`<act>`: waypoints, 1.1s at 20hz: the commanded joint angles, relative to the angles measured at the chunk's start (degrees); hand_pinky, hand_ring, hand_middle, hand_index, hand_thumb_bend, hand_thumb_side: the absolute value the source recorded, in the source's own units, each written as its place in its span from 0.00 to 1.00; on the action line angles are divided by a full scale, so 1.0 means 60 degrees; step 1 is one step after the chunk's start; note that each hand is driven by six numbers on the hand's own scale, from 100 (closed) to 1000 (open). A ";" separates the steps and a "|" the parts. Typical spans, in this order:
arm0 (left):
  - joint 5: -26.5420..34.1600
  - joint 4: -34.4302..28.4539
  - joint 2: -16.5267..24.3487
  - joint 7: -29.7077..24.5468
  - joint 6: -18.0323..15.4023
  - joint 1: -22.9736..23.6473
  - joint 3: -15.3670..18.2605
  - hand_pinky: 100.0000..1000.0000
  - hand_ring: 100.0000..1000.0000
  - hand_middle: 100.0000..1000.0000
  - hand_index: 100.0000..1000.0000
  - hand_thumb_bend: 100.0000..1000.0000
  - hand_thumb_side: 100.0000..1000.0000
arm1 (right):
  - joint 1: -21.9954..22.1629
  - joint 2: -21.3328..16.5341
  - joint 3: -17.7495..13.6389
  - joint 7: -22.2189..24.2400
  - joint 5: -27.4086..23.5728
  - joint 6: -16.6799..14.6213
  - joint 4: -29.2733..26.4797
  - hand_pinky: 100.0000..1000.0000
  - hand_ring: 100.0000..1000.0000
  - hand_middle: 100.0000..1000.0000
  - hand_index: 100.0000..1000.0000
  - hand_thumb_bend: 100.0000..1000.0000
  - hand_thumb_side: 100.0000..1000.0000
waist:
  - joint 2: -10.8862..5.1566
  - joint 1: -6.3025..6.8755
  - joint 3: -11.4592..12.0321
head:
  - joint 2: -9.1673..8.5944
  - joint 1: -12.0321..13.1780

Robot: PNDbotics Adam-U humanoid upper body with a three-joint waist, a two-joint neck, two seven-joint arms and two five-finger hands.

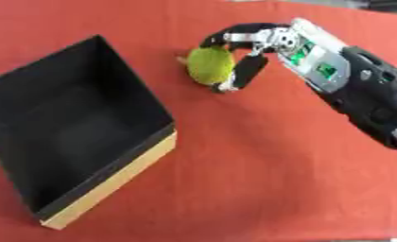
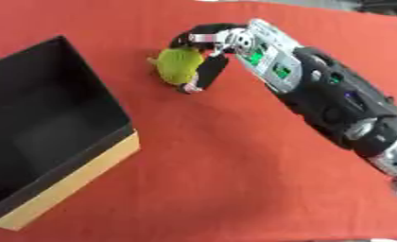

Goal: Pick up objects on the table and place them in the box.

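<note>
Left eye view: the right robot hand point(image 1: 250, 47) curls around a green fruit point(image 1: 210, 65) on the red table point(image 1: 260, 165), at 2 o'clock from the black box point(image 1: 111, 156).

Right eye view: the fruit sits well apart from the box.

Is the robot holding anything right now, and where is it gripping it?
The right hand is curled round the green fruit, fingers over its far side, thumb on its near side.
</note>
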 commanded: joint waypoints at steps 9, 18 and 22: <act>0.0135 -0.0186 0.0085 -0.0152 0.0031 -0.0180 -0.0036 0.58 0.65 0.55 0.69 0.00 0.22 | -0.0219 0.0458 -0.0285 -0.0832 0.1200 0.0041 0.1010 0.83 1.00 0.79 0.86 0.18 0.00 | -0.0129 0.0131 0.0037 | -0.0133 -0.0026; 0.0124 -0.0186 0.0094 -0.0180 0.0045 -0.0176 -0.0040 0.58 0.65 0.55 0.69 0.00 0.22 | -0.0177 0.0371 -0.0202 -0.1553 0.0593 0.0463 0.0712 0.76 0.97 0.69 0.75 0.00 0.04 | -0.0140 0.0123 0.0018 | -0.0098 0.0017; 0.0116 -0.0186 0.0103 -0.0204 0.0065 -0.0160 -0.0045 0.58 0.65 0.55 0.69 0.00 0.22 | -0.0203 0.0244 -0.0199 -0.1359 0.0469 0.0549 0.0452 0.76 0.97 0.69 0.75 0.00 0.07 | -0.0160 0.0115 -0.0002 | -0.0080 0.0037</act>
